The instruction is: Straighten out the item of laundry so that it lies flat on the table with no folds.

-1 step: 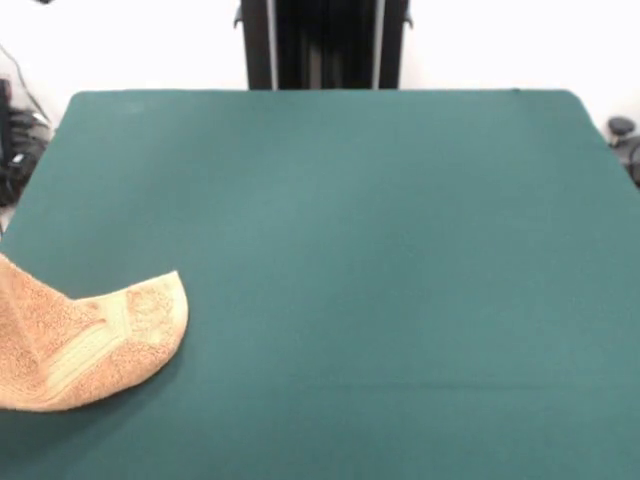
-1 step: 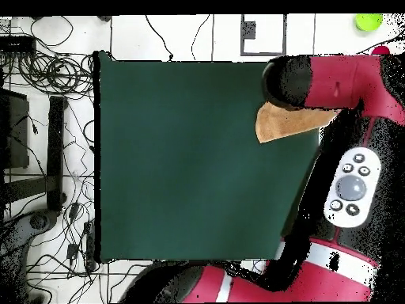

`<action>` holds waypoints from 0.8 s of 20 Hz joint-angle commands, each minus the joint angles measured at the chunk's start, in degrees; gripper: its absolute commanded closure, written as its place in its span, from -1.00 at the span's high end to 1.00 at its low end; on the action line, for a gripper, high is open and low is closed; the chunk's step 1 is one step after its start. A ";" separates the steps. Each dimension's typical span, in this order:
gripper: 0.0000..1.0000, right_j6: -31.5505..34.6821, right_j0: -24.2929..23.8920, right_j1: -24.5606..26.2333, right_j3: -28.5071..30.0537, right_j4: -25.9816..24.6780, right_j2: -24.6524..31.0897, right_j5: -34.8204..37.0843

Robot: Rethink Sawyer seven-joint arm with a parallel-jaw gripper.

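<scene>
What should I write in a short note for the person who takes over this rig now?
End effector: not seen in either view; the arm reaches over the table's edge, above the towel.
Towel: at the table's edge, folded over itself, partly past the picture's edge; in the overhead view partly under the arm.
Done: nothing visible, the towel is not flat.
Left: pull it onto the table, unfold it, smooth it flat.

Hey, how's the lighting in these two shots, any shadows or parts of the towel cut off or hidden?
Front view: even light, no glare; the towel casts a faint shadow on the table and is cropped by the left edge. Overhead view: the arm covers part of the towel; the claw isn't visible.
</scene>
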 commanded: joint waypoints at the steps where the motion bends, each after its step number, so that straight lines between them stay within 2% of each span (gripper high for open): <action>1: -1.00 0.91 5.51 -1.94 3.51 5.24 3.04 12.03; 5: -1.00 4.57 7.68 -1.44 1.98 6.07 1.50 17.00; 11: -1.00 7.21 8.30 -0.62 0.10 8.76 1.47 20.82; 16: -1.00 12.22 9.91 0.68 -2.16 11.42 0.68 25.99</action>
